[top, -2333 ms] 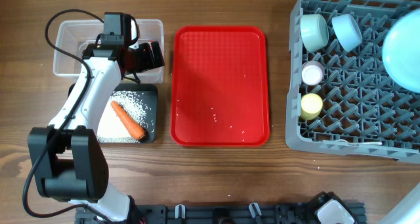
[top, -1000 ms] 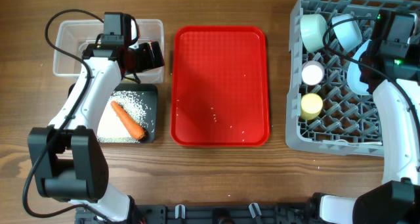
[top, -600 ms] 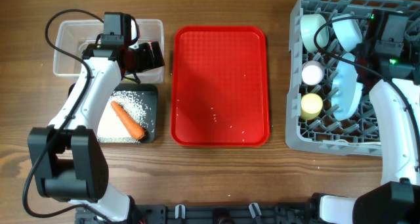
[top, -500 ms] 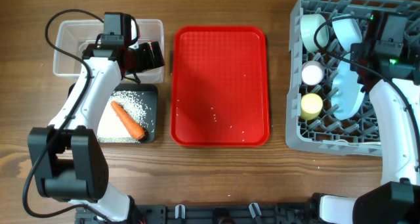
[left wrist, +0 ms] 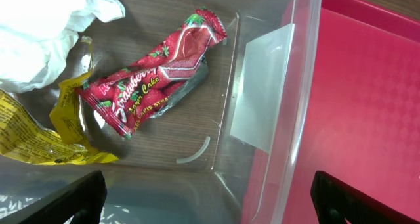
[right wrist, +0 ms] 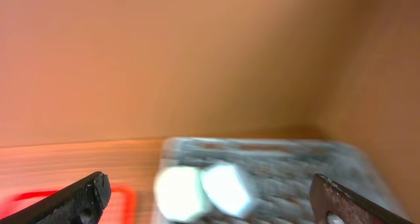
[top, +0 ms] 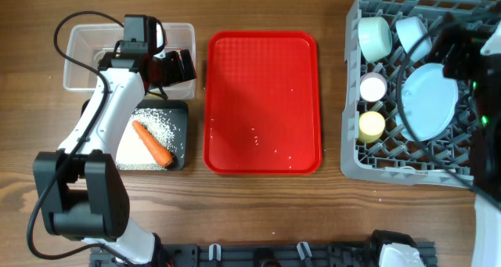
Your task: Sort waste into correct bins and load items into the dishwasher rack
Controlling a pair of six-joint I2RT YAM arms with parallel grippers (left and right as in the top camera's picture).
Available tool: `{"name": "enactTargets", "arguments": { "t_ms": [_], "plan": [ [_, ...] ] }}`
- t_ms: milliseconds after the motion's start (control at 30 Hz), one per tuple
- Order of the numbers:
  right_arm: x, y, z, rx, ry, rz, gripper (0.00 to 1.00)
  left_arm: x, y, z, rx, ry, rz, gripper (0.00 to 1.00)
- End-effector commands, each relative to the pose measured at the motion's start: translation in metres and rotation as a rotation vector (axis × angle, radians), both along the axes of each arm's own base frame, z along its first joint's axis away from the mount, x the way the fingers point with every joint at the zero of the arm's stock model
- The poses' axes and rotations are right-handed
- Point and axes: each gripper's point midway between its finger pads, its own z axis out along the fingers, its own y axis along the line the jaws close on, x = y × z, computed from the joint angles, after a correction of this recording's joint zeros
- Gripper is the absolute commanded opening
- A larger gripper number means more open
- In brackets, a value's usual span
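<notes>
The grey dishwasher rack [top: 407,153] holds a pale blue plate [top: 428,101], two blue-green bowls [top: 374,37] [top: 413,34], a pink cup [top: 373,86] and a yellow cup [top: 371,125]. My right gripper [right wrist: 213,201] is open and empty, high above the rack [right wrist: 289,178], in a blurred view. My left gripper [left wrist: 209,204] hangs open over the clear tub [top: 82,59], which holds a red wrapper [left wrist: 154,69], a yellow wrapper [left wrist: 39,132] and white tissue [left wrist: 46,33]. A carrot [top: 153,142] and rice [top: 160,124] lie in the black tray [top: 186,134].
A flat red serving tray [top: 262,102] lies between the bins and the rack, with a few specks on it. My right arm [top: 470,63] rises at the right edge over the rack. The left arm [top: 109,110] stretches across the black tray.
The right gripper opened and let go of the plate, which tipped from standing on edge to showing its face. The right arm pulled up and forward. The left arm has not moved.
</notes>
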Motion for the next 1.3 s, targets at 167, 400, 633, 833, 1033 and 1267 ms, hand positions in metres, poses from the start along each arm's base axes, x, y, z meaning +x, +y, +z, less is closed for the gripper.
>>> {"name": "enactTargets", "arguments": {
  "t_ms": [167, 400, 633, 833, 1033, 1267],
  "plan": [
    [-0.024, 0.097, -0.033, 0.509, 0.229, 0.445, 1.0, 0.0, -0.001, 0.0, -0.01, 0.0, 0.0, 1.0],
    [-0.02, 0.072, -0.068, 0.316, 0.275, 0.343, 1.0, 0.0, -0.001, 0.0, -0.01, 0.0, 0.0, 1.0],
    [-0.047, 0.065, -0.129, 0.124, -0.124, 0.255, 1.0, 0.0, -0.001, 0.0, -0.01, 0.0, 0.0, 1.0],
    [-0.078, 0.075, -0.222, 0.103, -0.271, 0.274, 1.0, 0.0, -0.001, 0.0, -0.01, 0.0, 0.0, 1.0],
    [-0.087, 0.075, -0.265, 0.117, -0.204, 0.272, 1.0, 0.0, -0.001, 0.0, -0.01, 0.0, 0.0, 1.0],
    [-0.089, 0.075, -0.259, 0.111, -0.229, 0.274, 1.0, 0.0, -0.001, 0.0, -0.01, 0.0, 0.0, 1.0]
  ]
}}
